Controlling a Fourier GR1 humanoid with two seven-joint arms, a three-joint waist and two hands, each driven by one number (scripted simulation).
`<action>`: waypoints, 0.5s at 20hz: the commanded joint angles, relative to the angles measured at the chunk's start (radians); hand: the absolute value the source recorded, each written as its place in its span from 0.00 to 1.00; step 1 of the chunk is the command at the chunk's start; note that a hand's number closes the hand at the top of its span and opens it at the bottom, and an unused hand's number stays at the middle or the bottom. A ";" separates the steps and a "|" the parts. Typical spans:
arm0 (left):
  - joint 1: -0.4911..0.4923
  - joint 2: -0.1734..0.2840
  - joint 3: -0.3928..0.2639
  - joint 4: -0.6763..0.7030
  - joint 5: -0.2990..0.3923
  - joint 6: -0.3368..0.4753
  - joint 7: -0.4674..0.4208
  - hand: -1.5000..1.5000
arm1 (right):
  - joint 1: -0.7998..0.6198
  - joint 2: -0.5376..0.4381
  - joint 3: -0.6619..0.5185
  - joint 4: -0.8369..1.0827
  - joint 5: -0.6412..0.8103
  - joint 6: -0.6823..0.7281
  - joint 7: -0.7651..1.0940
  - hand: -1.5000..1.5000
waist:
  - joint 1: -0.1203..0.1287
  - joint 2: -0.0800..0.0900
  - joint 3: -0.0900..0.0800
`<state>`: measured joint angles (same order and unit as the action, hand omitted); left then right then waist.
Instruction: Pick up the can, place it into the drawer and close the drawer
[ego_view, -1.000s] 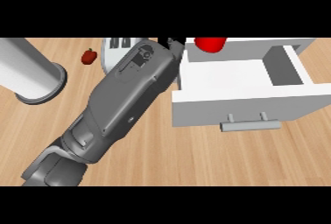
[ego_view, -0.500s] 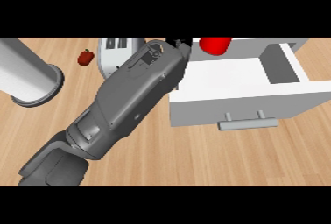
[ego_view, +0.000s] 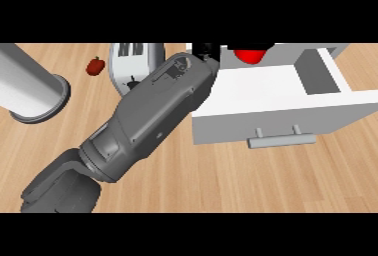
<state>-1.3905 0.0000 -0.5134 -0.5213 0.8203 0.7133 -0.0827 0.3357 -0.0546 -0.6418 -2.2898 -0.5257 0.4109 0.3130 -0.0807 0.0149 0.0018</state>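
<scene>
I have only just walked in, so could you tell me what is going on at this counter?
One grey forearm stretches across the counter toward the open drawer. Its black hand is mostly cut off at the view's top, beside the red can over the drawer's far end. Whether it grips the can cannot be seen. A toaster and a grey cylinder stand to the left.

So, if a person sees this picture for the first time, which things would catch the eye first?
Probably the big grey forearm, running diagonally from the lower left up toward the open white drawer at the right. Next the bright red can at the top edge above the drawer, and the grey cylinder standing at the left.
</scene>
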 joint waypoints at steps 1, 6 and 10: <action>0.033 0.000 -0.041 0.030 0.045 0.013 -0.058 0.00 | -0.032 -0.005 0.019 0.014 0.016 -0.012 0.015 0.00 | -0.007 0.006 0.000; 0.035 0.000 -0.074 0.038 0.087 0.045 -0.068 0.00 | -0.012 0.009 0.016 -0.004 0.006 0.006 0.008 0.00 | -0.006 0.003 0.000; 0.008 0.000 -0.092 0.053 0.125 0.064 -0.054 0.00 | -0.028 -0.030 -0.010 0.008 -0.010 -0.002 0.025 0.00 | -0.013 0.005 0.000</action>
<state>-1.3831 0.0001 -0.5882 -0.4737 0.9112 0.7745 -0.1276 0.3246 -0.0512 -0.6280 -2.2939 -0.5177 0.4197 0.3215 -0.0951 0.0195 0.0021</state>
